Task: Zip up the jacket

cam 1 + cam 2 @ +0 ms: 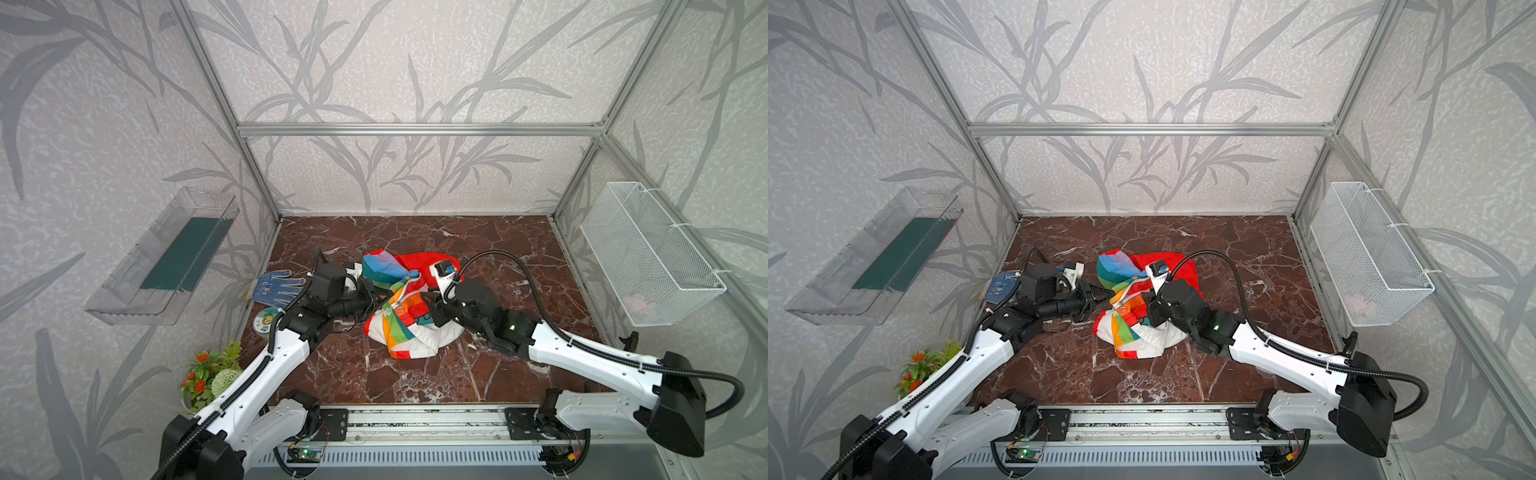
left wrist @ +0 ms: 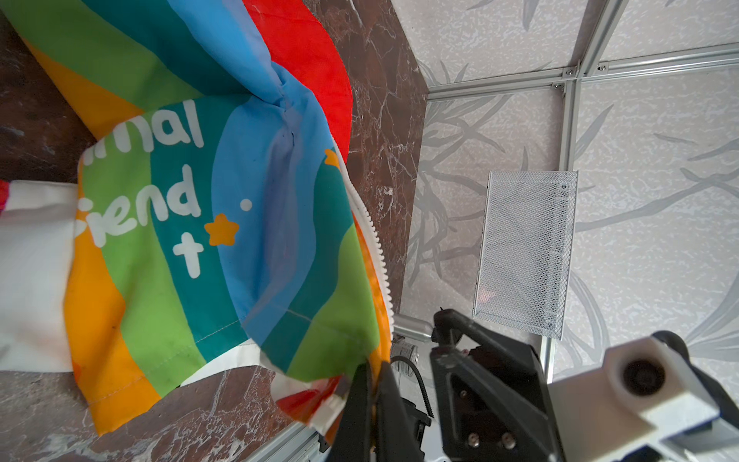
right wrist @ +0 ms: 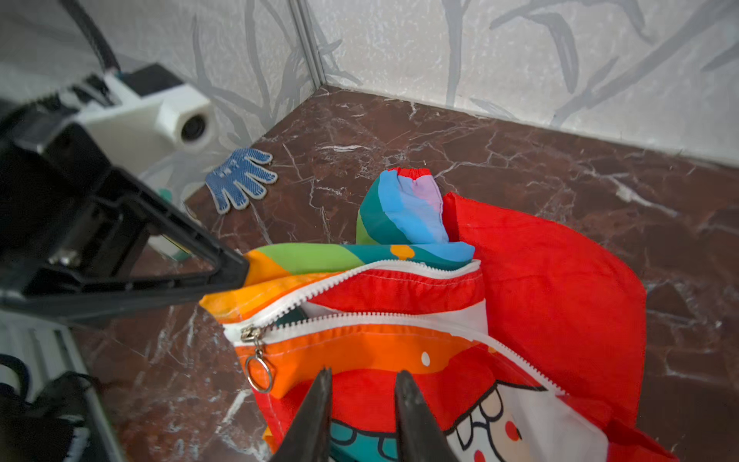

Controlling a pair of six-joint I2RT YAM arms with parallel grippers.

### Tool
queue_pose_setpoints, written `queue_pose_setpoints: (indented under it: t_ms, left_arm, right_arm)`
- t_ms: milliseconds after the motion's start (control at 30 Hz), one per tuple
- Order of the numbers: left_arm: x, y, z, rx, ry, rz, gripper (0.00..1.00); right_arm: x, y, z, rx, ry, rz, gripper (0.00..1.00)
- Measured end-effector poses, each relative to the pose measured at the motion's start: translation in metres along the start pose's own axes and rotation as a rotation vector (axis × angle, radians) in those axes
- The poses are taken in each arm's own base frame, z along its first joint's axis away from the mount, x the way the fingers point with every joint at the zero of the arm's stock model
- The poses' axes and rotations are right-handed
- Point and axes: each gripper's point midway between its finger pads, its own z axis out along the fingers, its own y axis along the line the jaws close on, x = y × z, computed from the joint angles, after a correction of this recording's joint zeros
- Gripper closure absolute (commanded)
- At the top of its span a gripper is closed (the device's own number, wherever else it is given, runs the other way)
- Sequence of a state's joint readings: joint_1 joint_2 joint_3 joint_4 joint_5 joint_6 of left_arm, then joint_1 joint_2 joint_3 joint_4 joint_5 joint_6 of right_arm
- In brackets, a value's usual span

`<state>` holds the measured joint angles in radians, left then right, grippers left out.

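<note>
The jacket (image 1: 399, 328) (image 1: 1129, 332) lies crumpled mid-table, rainbow-striped with white lettering (image 2: 172, 200), a red hood (image 3: 552, 280) and a cartoon print. Its white zipper (image 3: 360, 276) gapes open for most of its length. The slider (image 3: 250, 333), with a metal ring (image 3: 259, 374), sits at the bottom end. My left gripper (image 2: 374, 376) (image 1: 384, 297) is shut on the jacket's orange edge beside the zipper, holding it up. My right gripper (image 3: 364, 376) hovers open just over the orange and red front panel, right of the ring, with nothing between its fingers.
A blue dotted glove (image 1: 276, 286) (image 3: 240, 182) lies at the left by the wall. Near the left arm are a tape roll (image 1: 266, 322) and a flower pot (image 1: 212, 374). A wire basket (image 1: 652, 253) hangs on the right wall, a clear tray (image 1: 166, 253) on the left wall.
</note>
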<state>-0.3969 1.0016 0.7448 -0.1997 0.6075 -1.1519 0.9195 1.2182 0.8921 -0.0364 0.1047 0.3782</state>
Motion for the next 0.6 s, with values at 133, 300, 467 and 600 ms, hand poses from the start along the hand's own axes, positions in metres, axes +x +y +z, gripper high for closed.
queue_pose_setpoints:
  t_ms: [133, 300, 467, 600]
  left_arm:
    - [0.0, 0.001, 0.0, -0.003, 0.002, 0.0, 1.0]
    - [0.001, 0.002, 0.0, -0.008, 0.004, 0.004, 1.0]
    - [0.001, 0.002, 0.0, -0.007, 0.003, 0.007, 1.0]
    - [0.001, 0.002, 0.0, -0.007, 0.004, 0.007, 1.0]
  right_arm:
    - [-0.003, 0.023, 0.007, -0.121, 0.093, 0.112, 0.69]
    - [0.016, 0.044, 0.022, -0.22, 0.214, 0.172, 0.69]
    - [0.026, 0.054, 0.023, -0.247, 0.25, 0.2, 0.68]
    - [0.032, 0.057, 0.023, -0.262, 0.265, 0.218, 0.67]
